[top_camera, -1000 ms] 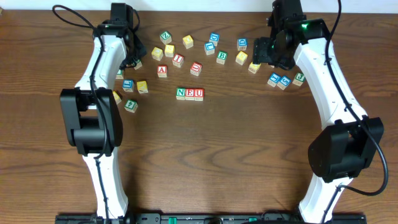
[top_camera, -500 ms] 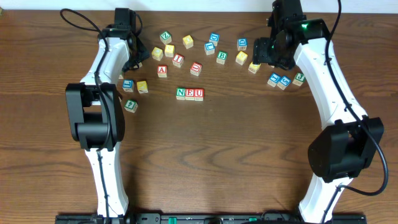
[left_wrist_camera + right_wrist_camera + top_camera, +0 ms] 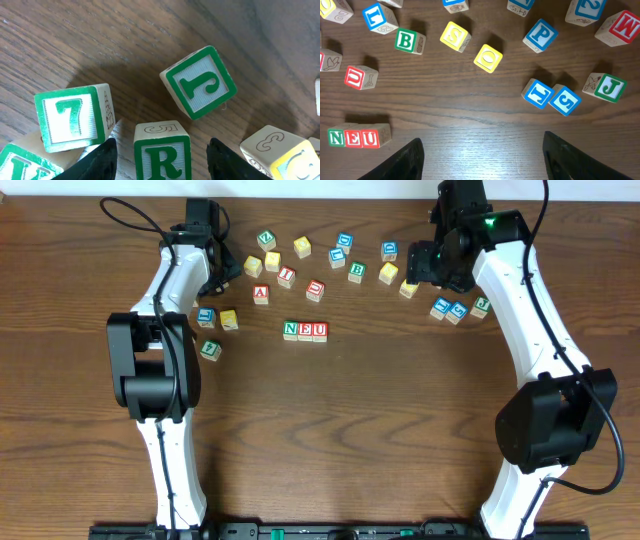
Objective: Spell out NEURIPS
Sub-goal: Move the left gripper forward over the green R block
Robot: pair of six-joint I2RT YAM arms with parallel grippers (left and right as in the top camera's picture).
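Note:
Three cubes reading N, E, U [image 3: 305, 331] stand in a row mid-table; the right wrist view shows the row [image 3: 357, 136] at lower left. My left gripper [image 3: 161, 160] is down at the back left [image 3: 212, 278], open. Its fingers stand either side of the green R cube [image 3: 162, 155], with a gap on each side. My right gripper [image 3: 482, 157] hangs open over bare wood, at the back right in the overhead view [image 3: 425, 275]. Beyond it lie a blue P cube [image 3: 540, 35], a blue I cube [image 3: 537, 93] and a blue 5 cube [image 3: 565, 100].
Close round the R are a green 7 cube [image 3: 70, 117], a green J cube [image 3: 200, 82] and a yellow-faced cube [image 3: 280, 152]. Other loose cubes include a green B [image 3: 407, 41], yellow O [image 3: 488, 57], another green J [image 3: 607, 87] and red U [image 3: 360, 77].
The left arm has swung its elbow slightly to the right while its gripper stays over the back-left cubes. The right arm and the cubes have not moved.

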